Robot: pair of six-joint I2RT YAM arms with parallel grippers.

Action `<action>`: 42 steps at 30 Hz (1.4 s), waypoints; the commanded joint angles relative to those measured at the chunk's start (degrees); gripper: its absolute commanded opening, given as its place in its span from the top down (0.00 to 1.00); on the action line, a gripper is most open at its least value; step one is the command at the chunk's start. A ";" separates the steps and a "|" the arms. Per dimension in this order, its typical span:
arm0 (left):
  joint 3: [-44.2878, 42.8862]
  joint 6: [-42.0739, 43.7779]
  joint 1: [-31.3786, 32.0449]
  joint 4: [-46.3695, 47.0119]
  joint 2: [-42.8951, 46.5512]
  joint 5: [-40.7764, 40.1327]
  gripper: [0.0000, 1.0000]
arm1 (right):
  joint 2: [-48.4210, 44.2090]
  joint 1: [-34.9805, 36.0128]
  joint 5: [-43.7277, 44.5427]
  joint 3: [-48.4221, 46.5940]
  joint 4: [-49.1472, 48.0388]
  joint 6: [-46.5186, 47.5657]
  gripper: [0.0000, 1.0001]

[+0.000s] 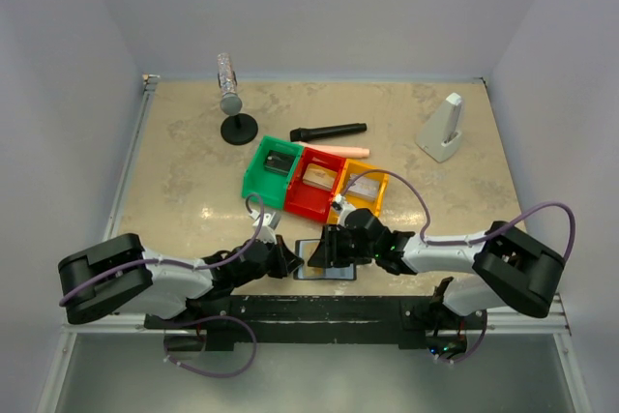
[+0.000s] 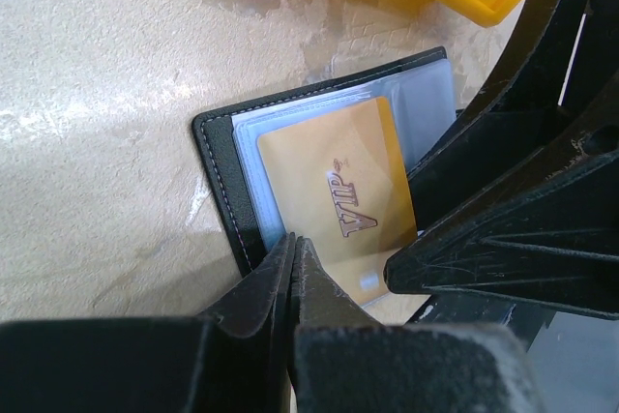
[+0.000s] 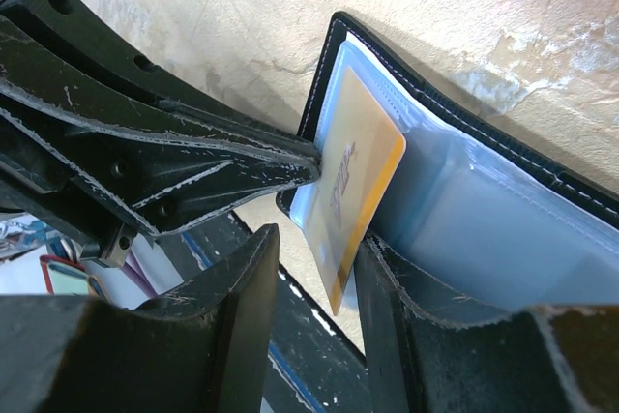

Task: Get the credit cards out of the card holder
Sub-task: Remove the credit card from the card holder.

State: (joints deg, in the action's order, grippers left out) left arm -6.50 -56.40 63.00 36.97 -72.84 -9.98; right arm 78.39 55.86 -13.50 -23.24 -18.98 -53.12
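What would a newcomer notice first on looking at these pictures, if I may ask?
The gold VIP card, tilted up partly out of the open black card holder at the table's near edge. The left gripper is shut on its edge, while the right gripper, open, straddles it. Behind sits a bright row of green, red and yellow bins.

Pale grey walls (image 1: 319,7) enclose a mottled beige tabletop (image 1: 193,171).
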 commanded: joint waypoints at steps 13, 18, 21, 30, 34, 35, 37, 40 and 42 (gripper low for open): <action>1.05 -1.87 0.01 -3.92 -1.08 -1.10 1.00 | -6.58 0.31 0.58 0.30 0.53 0.57 0.61; 1.14 -2.48 0.01 -4.10 -1.43 -1.27 1.00 | -7.81 0.31 1.19 1.18 1.05 0.56 0.62; 1.23 -2.57 0.01 -4.19 -1.43 -1.36 1.00 | -8.69 0.22 1.54 1.53 1.67 0.74 0.63; 1.32 -2.92 0.01 -4.36 -1.43 -1.45 1.00 | -9.92 0.22 2.07 1.97 2.11 0.83 0.66; 1.32 -2.92 0.01 -4.36 -1.34 -1.45 1.00 | -10.36 0.13 2.25 2.15 2.37 0.74 0.67; 1.32 -2.92 0.01 -4.36 -1.34 -1.54 1.00 | -10.36 0.13 2.25 2.15 2.37 0.74 0.68; 1.32 -2.92 0.01 -4.36 -1.43 -1.54 1.00 | -10.54 0.04 2.33 2.24 2.46 0.83 0.68; 1.49 -3.01 0.01 -4.36 -1.25 -1.54 1.00 | -10.71 0.04 2.42 2.33 2.63 0.74 0.69; 1.58 -3.01 0.01 -4.36 -1.17 -1.62 1.00 | -10.89 0.04 2.51 2.59 2.64 0.74 0.69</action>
State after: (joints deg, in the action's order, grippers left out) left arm -6.39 -59.48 63.00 36.97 -73.08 -10.72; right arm 69.19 55.86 -11.51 -20.97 -14.55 -52.86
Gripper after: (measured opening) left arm 0.012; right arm 0.311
